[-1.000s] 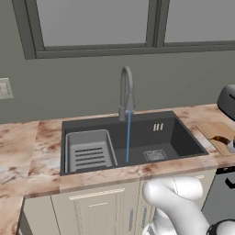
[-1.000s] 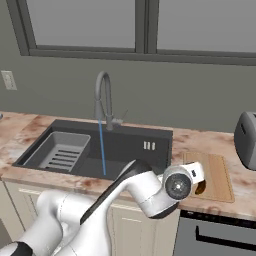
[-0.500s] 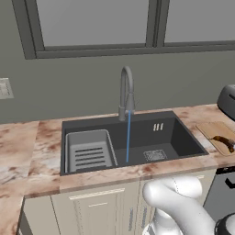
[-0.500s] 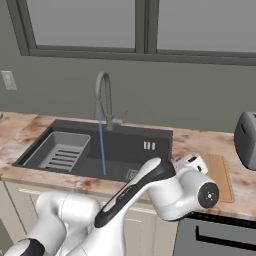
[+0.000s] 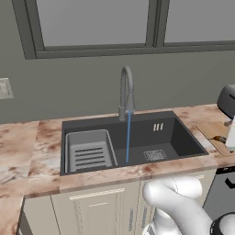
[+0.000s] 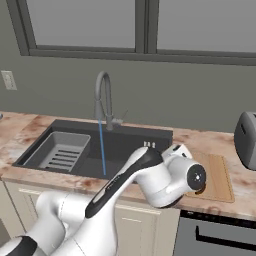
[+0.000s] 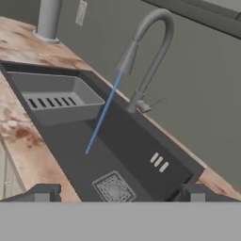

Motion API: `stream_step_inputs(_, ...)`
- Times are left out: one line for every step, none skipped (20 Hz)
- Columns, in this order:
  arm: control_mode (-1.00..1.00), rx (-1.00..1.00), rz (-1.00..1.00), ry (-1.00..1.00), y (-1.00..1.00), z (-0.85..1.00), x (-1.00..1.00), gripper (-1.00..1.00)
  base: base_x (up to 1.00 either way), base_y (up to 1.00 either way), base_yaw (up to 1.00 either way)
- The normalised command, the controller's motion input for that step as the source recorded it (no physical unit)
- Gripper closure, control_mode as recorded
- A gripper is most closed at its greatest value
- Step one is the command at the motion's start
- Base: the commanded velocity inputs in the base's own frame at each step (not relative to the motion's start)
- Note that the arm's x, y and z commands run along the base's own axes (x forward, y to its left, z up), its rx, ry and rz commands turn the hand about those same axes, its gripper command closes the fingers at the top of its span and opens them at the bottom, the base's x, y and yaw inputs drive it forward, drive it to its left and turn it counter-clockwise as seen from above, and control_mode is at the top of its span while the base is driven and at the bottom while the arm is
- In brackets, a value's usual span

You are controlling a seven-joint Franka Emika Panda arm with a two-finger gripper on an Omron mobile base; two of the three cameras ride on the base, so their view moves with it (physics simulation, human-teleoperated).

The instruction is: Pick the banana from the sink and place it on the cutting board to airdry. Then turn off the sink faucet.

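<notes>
kitchen sink station, seen from both sides of the base and along the hand.

claw (image 7: 121, 193): tips spread wide at the bottom of the hand view, nothing between them, nothing held; aimed across the sink (image 7: 132, 136) toward the faucet (image 7: 155, 56).

banana (image 5: 220, 138): judged to be the small dark curved shape lying on the cutting board (image 5: 210, 131) at the right end of the desk (image 5: 27, 151), well apart from the basin; too small to read clearly. no such shape seen on the basin floor, around the drain grate (image 7: 113, 187) or in the ribbed tray (image 5: 89, 149). first half of the task therefore taken as done.

faucet: upright gooseneck behind the basin, blue stream of water (image 5: 128, 137) falling from the spout to the basin floor, so not yet turned off. thin side lever (image 7: 157, 102) projecting from the base of the neck, on the side toward the cutting board.

handling, as a judgement: banana light, soft-skinned, probably wet and slippery; best taken across the middle of the curve with gentle pressure, if moved again. lever rigid, slim and smooth, likely to pivot with little force; better nudged near its free end with one tip than pinched, since a wide-open claw can slip past so thin a rod. main risk: striking the neck of the faucet instead of the lever.

toaster (image 6: 246, 132) beyond the cutting board, clear of the work.
</notes>
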Motion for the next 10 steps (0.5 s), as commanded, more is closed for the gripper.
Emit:
stream_step_inputs(-1.0, 0.0, 0.0, 0.01, 0.54, 0.03, 0.23, -1.0, 0.0, 0.0, 0.0)
stream_step_inputs(-1.0, 0.0, 0.0, 0.03, 0.5, 0.02, 0.25, -1.0, 0.0, 0.0, 0.0)
stream_step_inputs(-1.0, 0.0, 0.0, 0.05, 0.41, 0.03, 0.27, -1.0, 0.0, 0.0, 0.0)
stream_step_inputs(-1.0, 0.01, 0.0, 0.06, 0.35, 0.03, 0.26, -1.0, 0.0, 0.0, 0.0)
stream_step_inputs(-1.0, 0.03, 0.0, 0.09, 0.31, 0.02, 0.29, -1.0, 0.0, 0.0, 0.0)
stream_step_inputs(-1.0, 0.05, 0.0, 0.12, 0.21, 0.04, 0.33, -1.0, 0.0, 0.0, 0.0)
stream_step_inputs(-1.0, 0.05, 0.0, 0.14, 0.24, 0.04, 0.37, -1.0, 0.0, 0.0, 0.0)
stream_step_inputs(-1.0, 0.03, 0.0, 0.16, 0.32, 0.03, 0.4, -1.0, 0.0, 0.0, 0.0)
stream_step_inputs(-1.0, 0.03, 0.0, 0.19, 0.33, 0.03, 0.48, -1.0, 0.0, 0.0, 0.0)
stream_step_inputs(-1.0, 0.03, 0.0, 0.19, 0.33, 0.05, 0.47, -1.0, 0.0, 0.0, 0.0)
